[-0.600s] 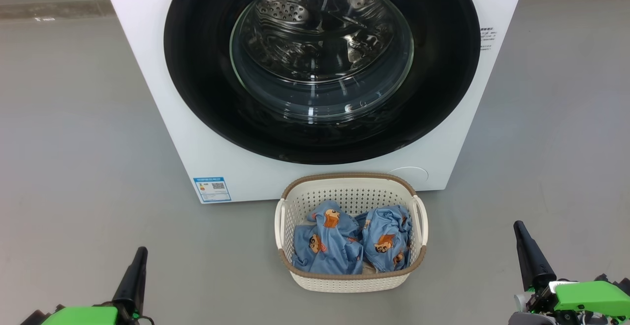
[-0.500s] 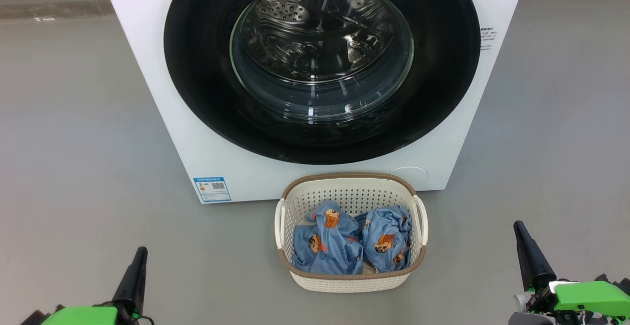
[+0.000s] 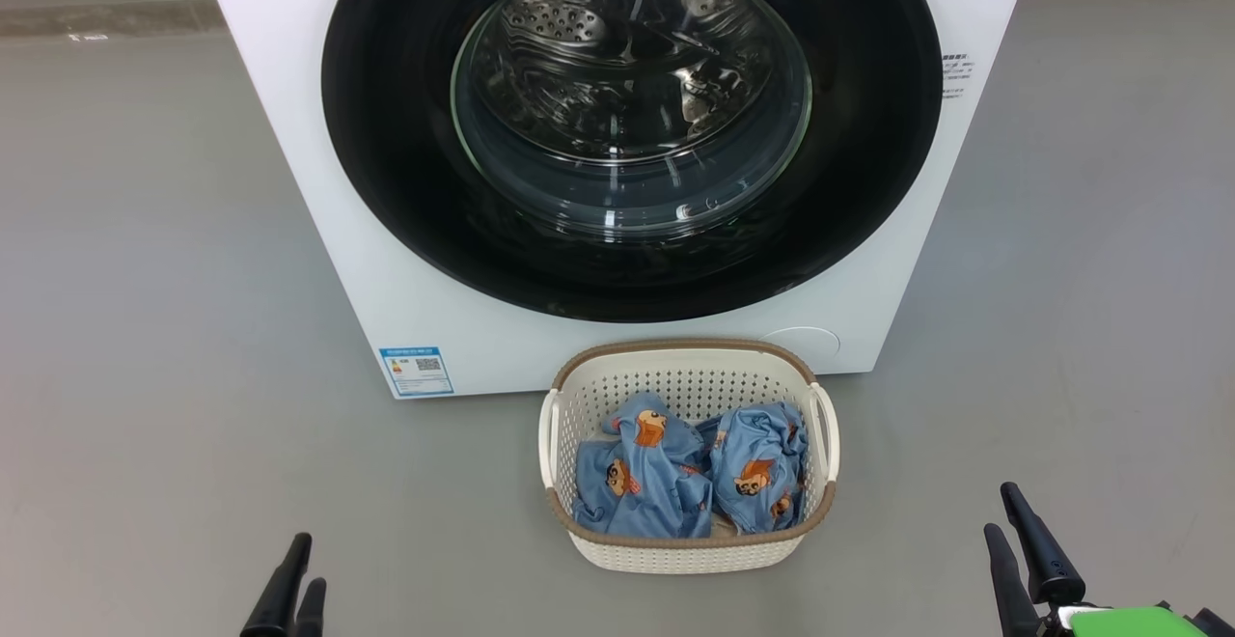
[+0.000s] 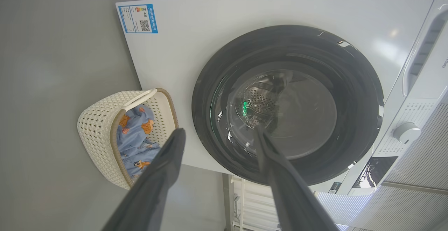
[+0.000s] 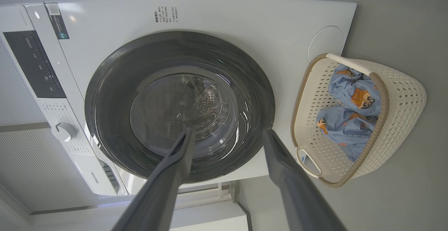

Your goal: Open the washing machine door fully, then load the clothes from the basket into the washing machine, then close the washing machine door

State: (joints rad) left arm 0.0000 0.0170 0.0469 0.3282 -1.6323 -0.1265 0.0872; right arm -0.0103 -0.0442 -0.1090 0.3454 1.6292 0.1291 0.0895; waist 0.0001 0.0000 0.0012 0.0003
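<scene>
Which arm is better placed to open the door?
Left, narrowly: left gripper and right gripper are open, far from the shut washing machine door, but the basket sits nearer the right. Handle side unclear.

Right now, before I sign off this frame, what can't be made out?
Head view: washing machine top, cut off by the upper edge.
Head view: blue label print, too small to read.
Head view: basket floor, hidden under the clothes.
Head view: left end effector base, cut off by the bottom edge.

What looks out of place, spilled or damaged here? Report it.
Nothing stands out. The washing machine door is shut, the basket stands upright before the washing machine, and the clothes lie inside it, none on the floor.
</scene>
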